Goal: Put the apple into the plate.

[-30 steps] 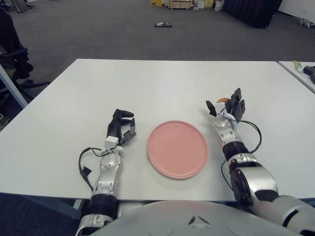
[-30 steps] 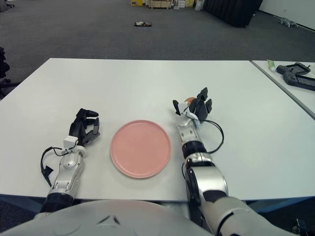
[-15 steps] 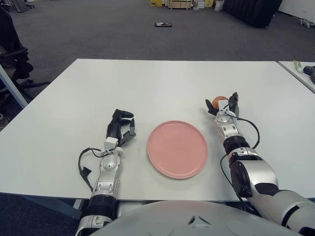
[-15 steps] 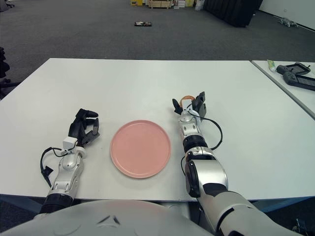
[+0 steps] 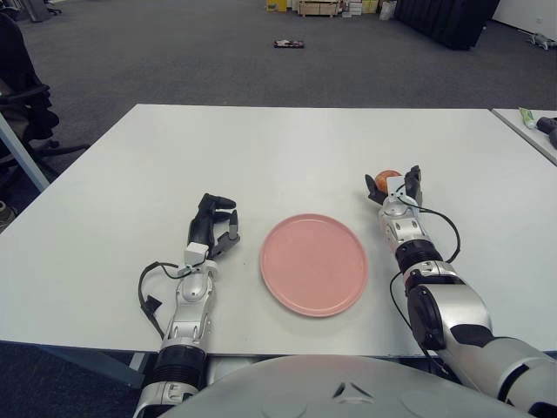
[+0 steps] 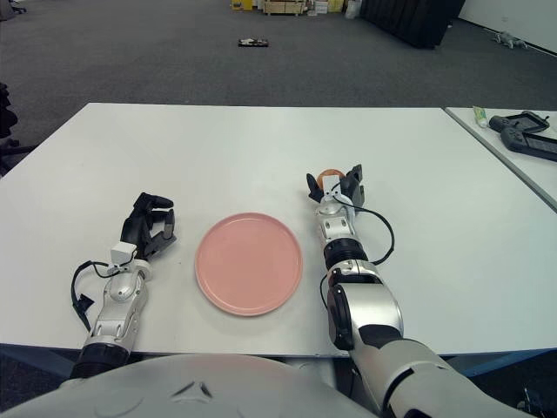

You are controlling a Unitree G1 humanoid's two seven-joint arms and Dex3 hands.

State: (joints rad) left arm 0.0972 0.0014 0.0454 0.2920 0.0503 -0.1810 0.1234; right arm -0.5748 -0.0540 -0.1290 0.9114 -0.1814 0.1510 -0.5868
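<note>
Left hand (image 5: 213,225): rests on white table (image 5: 261,148) near the front edge, toward the left corner, fingers curled, holding nothing. Pink plate (image 5: 313,263): flat, centred along the front edge, nothing on it. Right hand (image 5: 396,188): just right of the plate, fingers open at the apple (image 5: 385,178), which sits low at the tabletop.

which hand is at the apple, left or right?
The right hand, past the pink plate's far right edge, fingers open at the apple. The left hand rests curled on the table left of the plate, holding nothing.
</note>
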